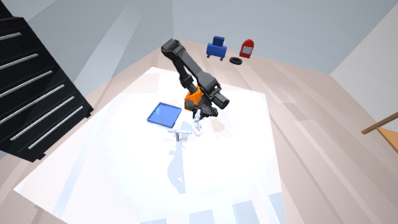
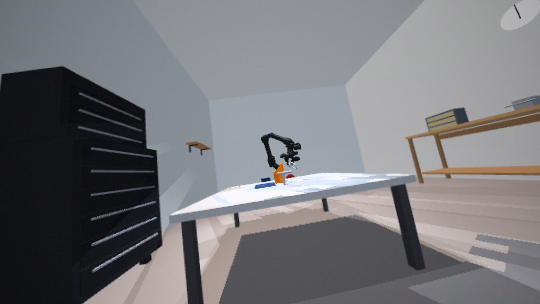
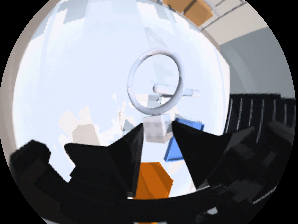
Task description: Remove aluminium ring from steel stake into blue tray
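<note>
Though aloft, ring (image 1: pixel 194 130) (image 2: pixel 294 166) (image 3: pixel 130 82) in pincer (image 1: pixel 199 114) (image 2: pixel 290 159) (image 3: pixel 157 124)

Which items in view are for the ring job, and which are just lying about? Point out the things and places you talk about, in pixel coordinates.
For the job:
- ring (image 1: pixel 197 133) (image 3: pixel 131 95), tab in the end effector (image 1: pixel 199 115) (image 3: pixel 157 124)
- stake (image 1: pixel 177 136) with its cross-bar
- tray (image 1: pixel 164 115) (image 2: pixel 265 185) (image 3: pixel 173 150)

Just about:
- black drawer cabinet (image 1: pixel 40 88) (image 2: pixel 37 200)
- tyre-like black ring (image 1: pixel 231 60)
- blue machine (image 1: pixel 217 51)
- red item (image 1: pixel 247 44)
- wall shelf (image 2: pixel 198 145)
- clock (image 2: pixel 520 19)
</note>
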`<action>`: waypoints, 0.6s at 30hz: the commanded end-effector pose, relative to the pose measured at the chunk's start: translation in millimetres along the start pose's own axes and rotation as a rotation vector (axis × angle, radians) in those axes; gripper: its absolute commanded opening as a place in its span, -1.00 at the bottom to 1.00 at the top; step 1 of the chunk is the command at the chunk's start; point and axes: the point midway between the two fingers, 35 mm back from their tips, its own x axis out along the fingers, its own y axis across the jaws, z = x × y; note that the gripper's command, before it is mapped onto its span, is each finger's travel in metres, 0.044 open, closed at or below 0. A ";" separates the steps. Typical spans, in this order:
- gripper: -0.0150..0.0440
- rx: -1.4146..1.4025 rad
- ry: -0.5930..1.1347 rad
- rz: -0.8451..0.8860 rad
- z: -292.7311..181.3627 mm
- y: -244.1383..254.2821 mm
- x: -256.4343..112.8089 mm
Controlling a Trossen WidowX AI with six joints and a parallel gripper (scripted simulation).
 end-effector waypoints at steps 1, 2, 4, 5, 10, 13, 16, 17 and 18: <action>-0.49 0.007 -0.004 0.004 2.3 -2.3 -8.0; -0.49 0.007 -0.004 0.004 2.4 -2.8 -9.5; -0.49 0.007 -0.004 0.004 2.7 -4.0 -12.6; -0.49 0.007 -0.004 0.003 2.8 -4.6 -14.1; -0.49 0.007 -0.004 0.004 7.1 -5.0 -15.1; -0.49 0.007 -0.004 0.005 12.0 -5.0 -14.7; -0.49 0.007 -0.005 0.005 17.0 -5.0 -14.2; -0.49 0.008 -0.005 0.006 18.6 -5.0 -14.1; -0.49 0.008 -0.005 0.006 20.3 -5.1 -13.9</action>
